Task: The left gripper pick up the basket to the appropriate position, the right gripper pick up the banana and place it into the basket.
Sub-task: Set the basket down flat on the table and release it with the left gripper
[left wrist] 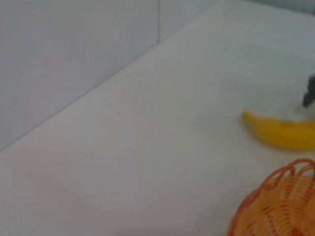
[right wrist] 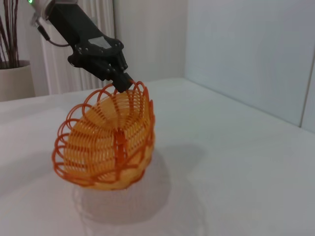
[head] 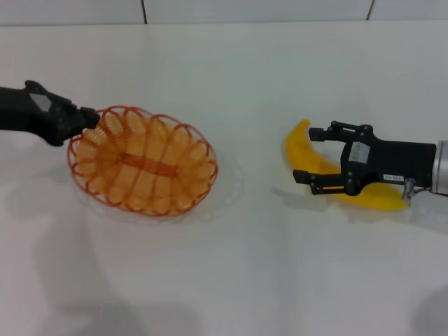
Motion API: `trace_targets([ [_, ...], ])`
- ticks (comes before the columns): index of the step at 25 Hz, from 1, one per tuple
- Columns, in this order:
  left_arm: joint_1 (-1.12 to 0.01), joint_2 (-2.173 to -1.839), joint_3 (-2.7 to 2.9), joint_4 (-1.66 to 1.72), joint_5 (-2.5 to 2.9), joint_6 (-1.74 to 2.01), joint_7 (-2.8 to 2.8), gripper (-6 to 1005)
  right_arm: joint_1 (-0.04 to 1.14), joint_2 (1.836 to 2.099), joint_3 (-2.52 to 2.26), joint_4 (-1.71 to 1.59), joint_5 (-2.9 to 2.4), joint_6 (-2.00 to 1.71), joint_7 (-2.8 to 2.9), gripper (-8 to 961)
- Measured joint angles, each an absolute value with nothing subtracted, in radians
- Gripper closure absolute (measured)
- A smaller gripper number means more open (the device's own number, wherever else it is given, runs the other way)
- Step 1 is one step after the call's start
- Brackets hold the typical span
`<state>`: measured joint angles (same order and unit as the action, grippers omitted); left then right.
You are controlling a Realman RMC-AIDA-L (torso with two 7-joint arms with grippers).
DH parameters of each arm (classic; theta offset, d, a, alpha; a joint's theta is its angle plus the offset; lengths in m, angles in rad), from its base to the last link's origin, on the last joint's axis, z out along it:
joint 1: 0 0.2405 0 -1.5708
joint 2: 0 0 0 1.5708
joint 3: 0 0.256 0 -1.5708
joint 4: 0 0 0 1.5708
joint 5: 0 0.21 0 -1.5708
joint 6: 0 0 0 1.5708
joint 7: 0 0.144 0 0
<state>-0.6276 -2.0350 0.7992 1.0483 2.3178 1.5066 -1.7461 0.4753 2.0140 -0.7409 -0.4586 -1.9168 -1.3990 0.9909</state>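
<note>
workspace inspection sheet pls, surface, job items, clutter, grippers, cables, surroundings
surface: white table, bare around the items
basket: held by its rim, tilted, lifted off the table in the right wrist view
banana: lying on the table, outside the basket
clutter: nothing seen
left gripper: shut on the basket's rim
right gripper: open, over the banana, jaws either side of it
cables: a thin dark one by the left arm's wrist
surroundings: pale walls, potted plant

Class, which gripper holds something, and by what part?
The left gripper holds the basket by its rim; the right gripper, open, holds nothing.
</note>
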Motion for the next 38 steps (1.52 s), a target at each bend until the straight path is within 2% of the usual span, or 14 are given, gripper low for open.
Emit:
trace_targets([
  [16,-0.877,-2.034,0.796,0.645,2.352,1.207,-2.043,961,0.503,2.023,-0.749,-0.460,-1.881,-1.351,0.986,62],
  [38,-0.917,-2.036,0.821,0.518,2.390,1.122,-2.092,960,0.526,2.029,-0.749,-0.452,-1.881,-1.352,0.986,63],
])
